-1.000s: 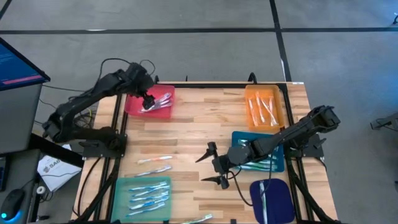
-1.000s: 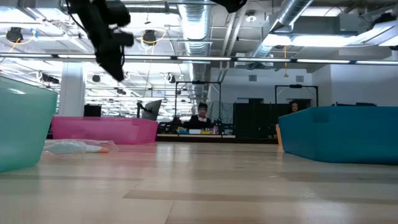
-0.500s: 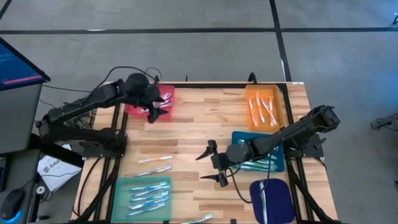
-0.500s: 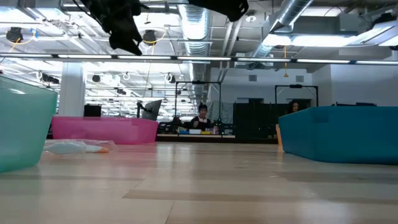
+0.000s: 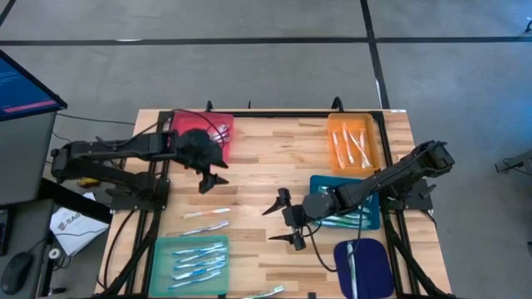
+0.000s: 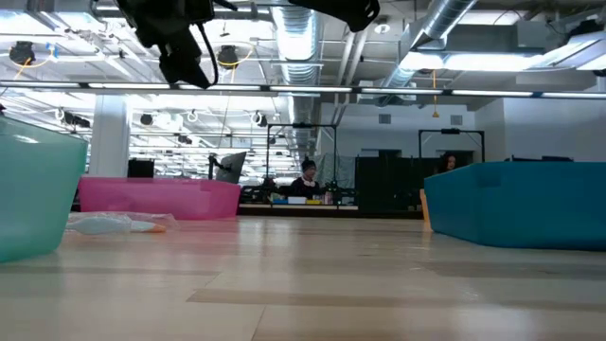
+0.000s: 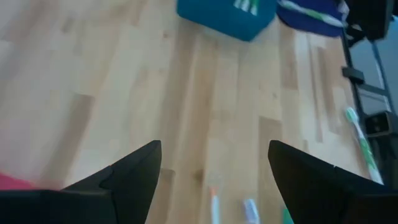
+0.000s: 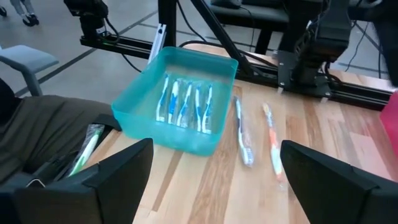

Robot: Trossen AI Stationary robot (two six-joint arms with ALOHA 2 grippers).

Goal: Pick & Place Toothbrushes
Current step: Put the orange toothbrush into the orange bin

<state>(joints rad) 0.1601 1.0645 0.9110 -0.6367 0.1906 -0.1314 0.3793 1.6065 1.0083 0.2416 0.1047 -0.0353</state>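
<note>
Two loose toothbrushes (image 5: 207, 220) lie flat on the wood between the pink tray (image 5: 202, 133) and the teal tray (image 5: 190, 257); the right wrist view shows them (image 8: 256, 137) beside the teal tray (image 8: 176, 102). More toothbrushes lie in the teal, pink, orange and blue trays, and one lies at the near edge (image 5: 263, 291). My left gripper (image 5: 214, 172) (image 7: 214, 146) is open, above bare wood just near of the pink tray. My right gripper (image 5: 287, 220) (image 8: 216, 144) is open near the table's middle, beside the blue tray (image 5: 347, 202).
An orange tray (image 5: 352, 143) sits at the far right and a dark blue tray (image 5: 362, 267) with one toothbrush at the near right. In the low view the pink tray (image 6: 156, 197) and blue tray (image 6: 516, 204) flank bare wood. Black frame rails run along the table's sides.
My left gripper has moved from above the pink tray toward the near edge, turning as it went; it now hangs over bare wood in front of the tray. The toothbrushes in the pink tray have stayed there. My right arm has kept still.
</note>
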